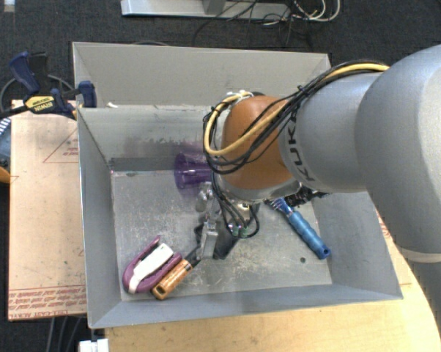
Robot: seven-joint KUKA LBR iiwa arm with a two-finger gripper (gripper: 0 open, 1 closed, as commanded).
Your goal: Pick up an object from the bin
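My gripper [213, 242] hangs low over the bin floor in the front middle, under the wrist. Its two dark fingers stand a little apart, open, with nothing visible between them. Just to its front left lies a short copper-brown cylinder [171, 278], its right end close to the left fingertip. A purple and white curved thing [146, 265] lies against that cylinder on the left. A translucent purple cup [190, 169] lies on its side behind the gripper, partly hidden by the wrist. A blue pen-like tool [304, 229] lies to the right.
The arm reaches in from the right and covers the back right of the bin. Bare scuffed floor shows to the left of the gripper and along the front right.
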